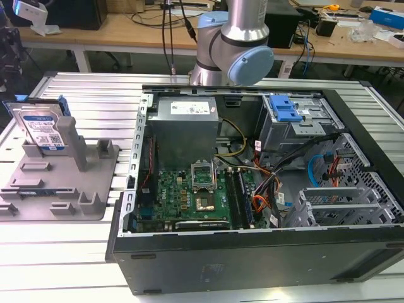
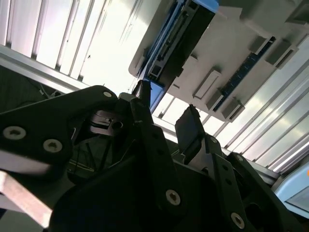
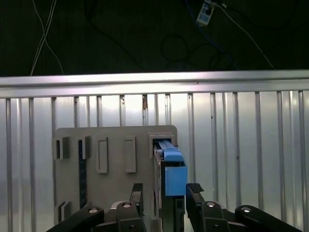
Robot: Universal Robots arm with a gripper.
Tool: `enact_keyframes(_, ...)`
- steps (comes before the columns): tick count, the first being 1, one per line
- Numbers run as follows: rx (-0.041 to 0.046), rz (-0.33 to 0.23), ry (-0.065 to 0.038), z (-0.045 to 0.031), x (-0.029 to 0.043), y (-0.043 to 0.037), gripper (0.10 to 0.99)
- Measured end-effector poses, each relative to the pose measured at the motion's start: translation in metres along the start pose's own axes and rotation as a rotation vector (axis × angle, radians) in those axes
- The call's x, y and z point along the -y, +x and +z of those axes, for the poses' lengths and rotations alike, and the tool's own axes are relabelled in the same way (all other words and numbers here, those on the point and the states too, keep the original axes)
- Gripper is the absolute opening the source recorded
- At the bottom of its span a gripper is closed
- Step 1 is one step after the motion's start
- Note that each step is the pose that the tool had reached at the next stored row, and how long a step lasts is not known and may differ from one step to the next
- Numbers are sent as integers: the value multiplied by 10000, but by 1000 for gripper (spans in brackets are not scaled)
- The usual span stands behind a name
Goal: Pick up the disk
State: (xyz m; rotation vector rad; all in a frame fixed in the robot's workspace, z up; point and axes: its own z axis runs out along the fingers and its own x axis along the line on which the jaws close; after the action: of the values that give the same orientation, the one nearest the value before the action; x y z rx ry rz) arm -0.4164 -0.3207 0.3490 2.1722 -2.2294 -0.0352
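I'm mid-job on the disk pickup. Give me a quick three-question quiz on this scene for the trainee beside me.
1. True or false: the disk lies flat.
2. Multiple choice: in the first wrist view, the fingers of the gripper are A) shut on the disk, B) open, with the disk seen between them, C) holding a cable.
3. Fill in: the disk sits in the grey ____ at the exterior view's left.
Key: 1 false, it stands upright; 2 B; 3 stand.
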Motion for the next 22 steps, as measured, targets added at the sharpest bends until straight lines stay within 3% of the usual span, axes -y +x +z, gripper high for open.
enact_keyframes(8, -1, -1, 0, 85, -13, -69, 482)
enact_keyframes(22, -6, -11, 0, 233, -53, -91, 482)
